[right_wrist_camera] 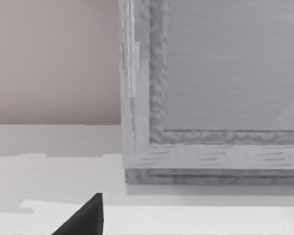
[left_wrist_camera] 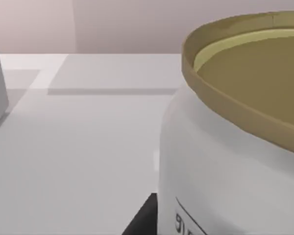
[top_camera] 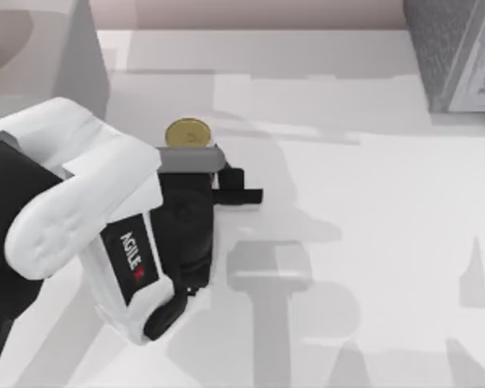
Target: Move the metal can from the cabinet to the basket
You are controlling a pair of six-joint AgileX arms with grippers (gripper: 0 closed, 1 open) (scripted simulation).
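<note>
Bright, even light; soft grey shadows cross the table (top_camera: 372,242).

The table (top_camera: 372,242) is a plain white surface covering most of the top view, crossed by soft grey shadows toward the lower right of the frame. The metal can (top_camera: 187,132) appears upper left of centre, its dull gold lid facing up; whether it rests on the table or is lifted cannot be told. The cabinet (top_camera: 461,52), grey and speckled with a paler front panel, stands at the upper right corner. A pale grey box (top_camera: 44,48) occupies the upper left corner. Behind the table's far edge runs a pinkish wall (top_camera: 250,12).
</note>
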